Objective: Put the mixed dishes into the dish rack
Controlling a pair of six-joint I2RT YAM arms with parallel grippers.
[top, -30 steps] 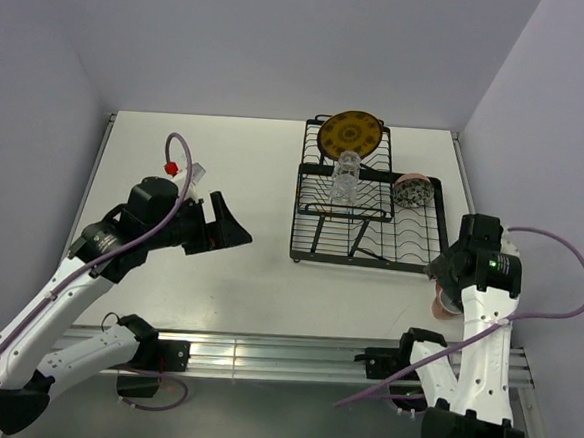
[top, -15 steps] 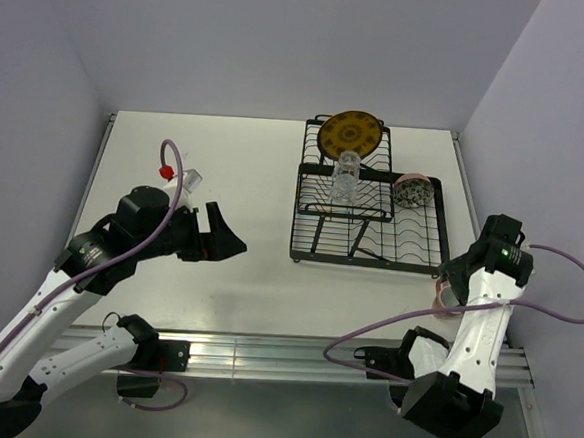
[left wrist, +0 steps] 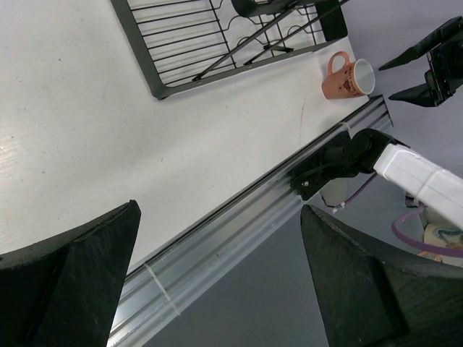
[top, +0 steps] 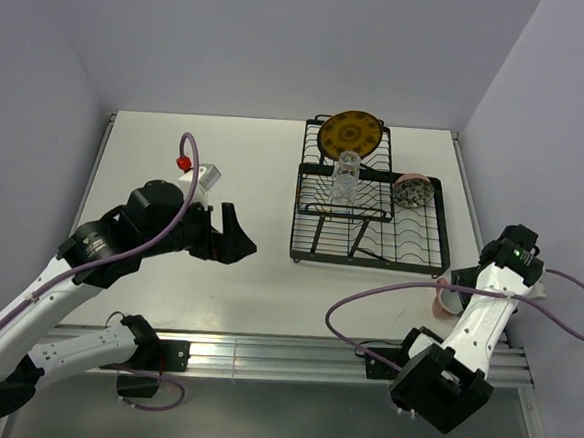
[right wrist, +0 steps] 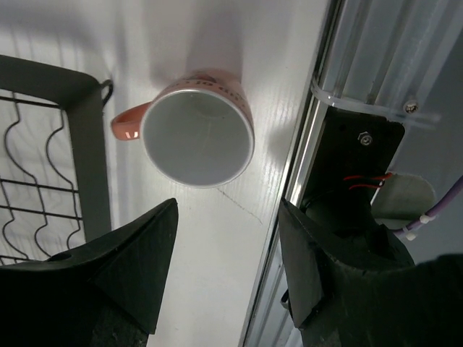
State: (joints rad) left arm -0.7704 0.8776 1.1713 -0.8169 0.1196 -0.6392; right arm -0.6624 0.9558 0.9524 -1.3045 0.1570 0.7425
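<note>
Dishes sit right of centre in the overhead view, so I read across to them. At the left of the frame my left arm (top: pixel 120 242) reaches over the bare tabletop (top: pixel 246 156). Its jaws are spread wide and released, with nothing between them and nothing touched. In the left wrist view white tabletop, the aluminium rail (left wrist: pixel 231 220) and the dark grey floor beyond it show in the gap.

Right of centre the dish rack (top: pixel 369 262), black wire, stands on the tabletop. The yellow-orange plate (top: pixel 350 133) is upright at its far end. A clear glass tumbler (top: pixel 346 180) stands on the raised tier just in front of the plate. The small patterned bowl (top: pixel 411 191) leans on edge at the rack's right side.

Further right, off the rack's lower right corner, an orange mug (top: pixel 445 302) stands upright on the tabletop. It is just beside the rack and near the tabletop's edge, with its handle toward the rack.

At the right edge my right arm (top: pixel 481 312) bends over the mug. Its jaws are partly open and grasp nothing. In the right wrist view both fingertips lie below the mug in the frame, clear of it. The left wrist view shows them apart from the mug, to its right.
</note>
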